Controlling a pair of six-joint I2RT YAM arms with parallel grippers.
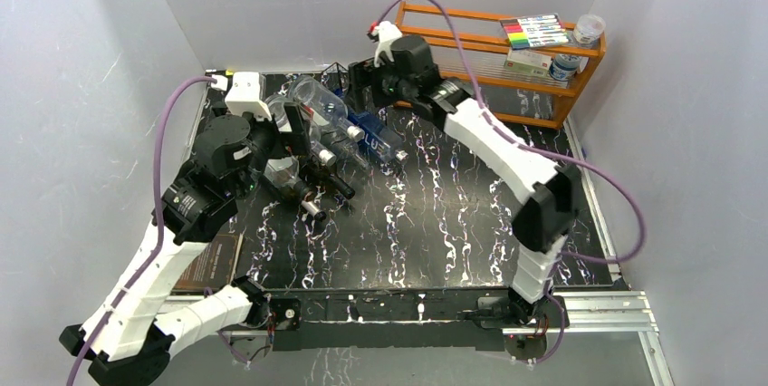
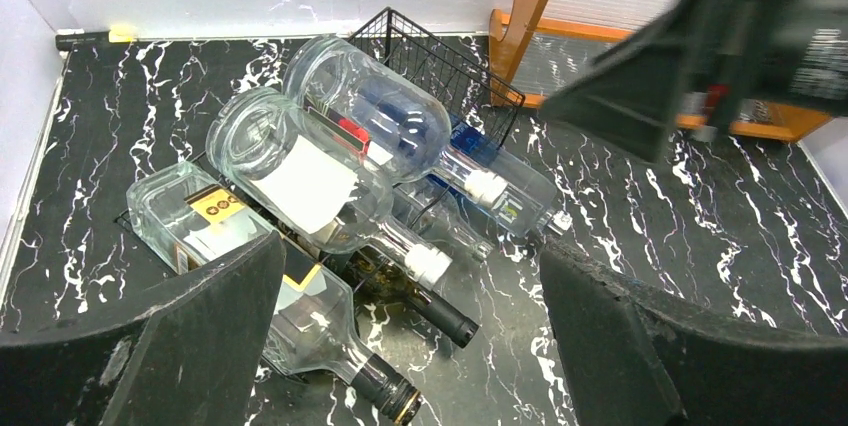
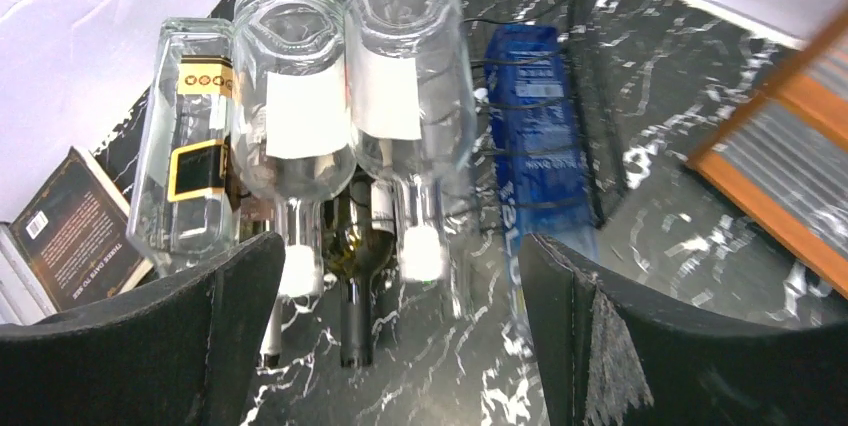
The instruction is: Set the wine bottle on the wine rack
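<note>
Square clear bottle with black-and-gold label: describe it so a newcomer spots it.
On the black marbled table, a black wire wine rack sits beside the orange wooden shelf. The square clear glass bottle lies at the bottle row's end farthest from that shelf. Only it is flat-sided with a black-and-gold label; neighbouring round bottles wear white labels.

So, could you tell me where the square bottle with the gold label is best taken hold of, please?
Probably the neck of the square bottle, from above on the near side: it is slim and juts clear of the wine rack toward the arms, whereas the flat body lies close against the round bottle.
</note>
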